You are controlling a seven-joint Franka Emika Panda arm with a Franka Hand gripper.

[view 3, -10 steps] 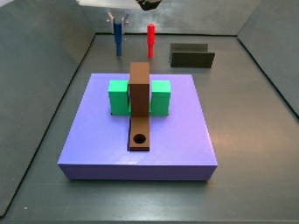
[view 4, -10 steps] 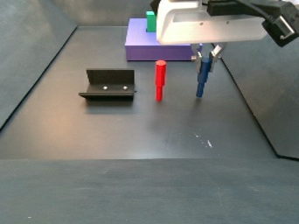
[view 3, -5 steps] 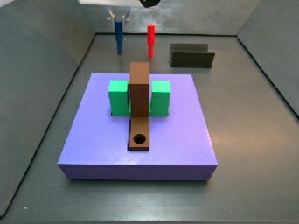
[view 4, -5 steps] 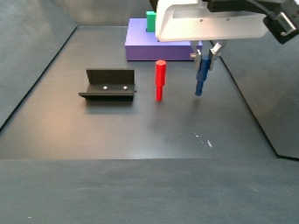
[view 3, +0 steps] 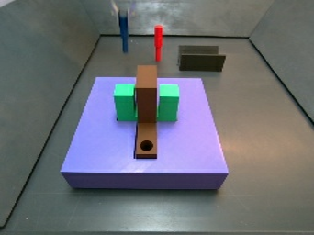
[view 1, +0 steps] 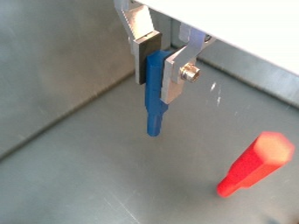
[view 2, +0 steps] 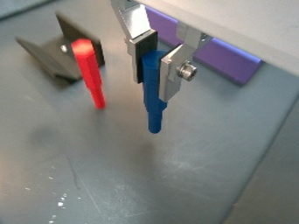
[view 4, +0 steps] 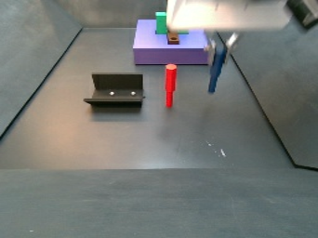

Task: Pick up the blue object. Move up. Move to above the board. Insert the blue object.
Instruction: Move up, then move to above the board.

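My gripper is shut on the upper end of the blue object, an upright blue peg that hangs below the silver fingers. In both side views the peg is held a little above the grey floor, next to the red peg. The gripper is at the far end of the floor, away from the board. The board is a brown strip with a round hole and passes through a green block.
The red peg stands upright beside the blue one. The dark fixture stands on the floor. The large purple slab carries the green block and board.
My gripper has risen with the blue peg in it; the peg's lower end has left the floor. The red peg and the board have not moved.
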